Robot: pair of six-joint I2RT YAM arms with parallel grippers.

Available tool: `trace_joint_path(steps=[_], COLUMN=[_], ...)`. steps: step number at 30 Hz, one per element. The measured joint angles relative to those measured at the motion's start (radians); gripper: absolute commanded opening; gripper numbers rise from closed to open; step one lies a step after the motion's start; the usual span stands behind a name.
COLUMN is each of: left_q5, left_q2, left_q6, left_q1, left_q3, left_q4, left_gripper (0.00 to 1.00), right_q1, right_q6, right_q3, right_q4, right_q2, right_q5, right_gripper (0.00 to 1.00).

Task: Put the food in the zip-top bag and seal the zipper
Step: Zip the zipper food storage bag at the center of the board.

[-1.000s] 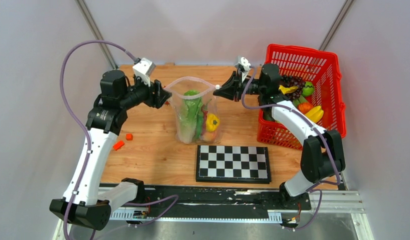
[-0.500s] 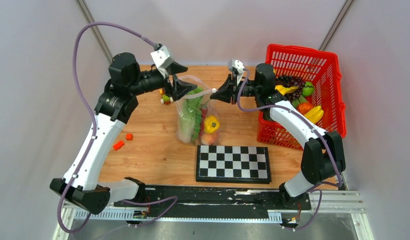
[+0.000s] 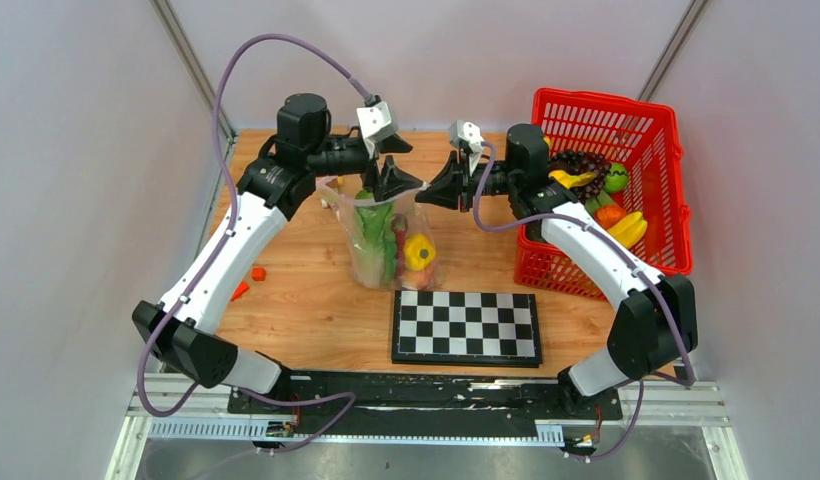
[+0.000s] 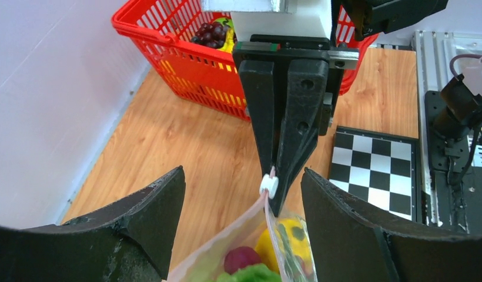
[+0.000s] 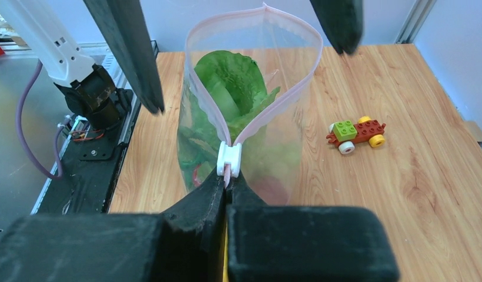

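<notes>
Two risks: my right fingers (image 5: 227, 194), pinching the zipper (image 5: 250, 126) end, could slip; my left fingers (image 3: 399, 182), spread above the bag (image 3: 371, 255) at frame centre, could crush its open mouth, spilling food (image 3: 422, 250).

Wooden table (image 3: 306, 300), chessboard (image 3: 466, 327), basket (image 3: 606, 98), bag (image 3: 391, 250), toy car (image 5: 356, 132)

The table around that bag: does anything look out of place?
Yes: a toy-brick car lies loose beside the bag, and two small red pieces sit on the left, none of it food.
</notes>
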State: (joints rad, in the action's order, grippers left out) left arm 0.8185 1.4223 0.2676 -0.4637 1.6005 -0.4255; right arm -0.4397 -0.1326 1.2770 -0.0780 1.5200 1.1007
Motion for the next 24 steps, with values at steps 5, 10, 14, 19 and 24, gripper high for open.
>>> trace_joint_path(steps=[5, 10, 14, 19, 24], left_q5=[-0.021, -0.036, -0.038, -0.031, -0.010], left_q2=[0.053, 0.069, 0.066, 0.066, 0.064], left_q6=[0.055, 0.100, 0.134, 0.161, 0.182], left_q1=[-0.040, -0.062, -0.066, -0.067, -0.066], left_q3=[0.066, 0.076, 0.062, 0.062, 0.063], left_q4=[-0.057, -0.109, -0.138, -0.163, -0.188], left_gripper=[0.62, 0.38, 0.34, 0.42, 0.47], right_q1=[-0.011, -0.015, -0.018, -0.023, -0.028], right_q6=[-0.021, -0.033, -0.039, -0.052, -0.061], right_q3=[0.007, 0.013, 0.013, 0.013, 0.013], right_q4=[0.035, 0.054, 0.070, 0.090, 0.106], right_q2=[-0.019, -0.022, -0.022, -0.022, -0.022], right_q5=[0.000, -0.002, -0.008, -0.010, -0.010], right_gripper=[0.00, 0.00, 0.00, 0.00, 0.00])
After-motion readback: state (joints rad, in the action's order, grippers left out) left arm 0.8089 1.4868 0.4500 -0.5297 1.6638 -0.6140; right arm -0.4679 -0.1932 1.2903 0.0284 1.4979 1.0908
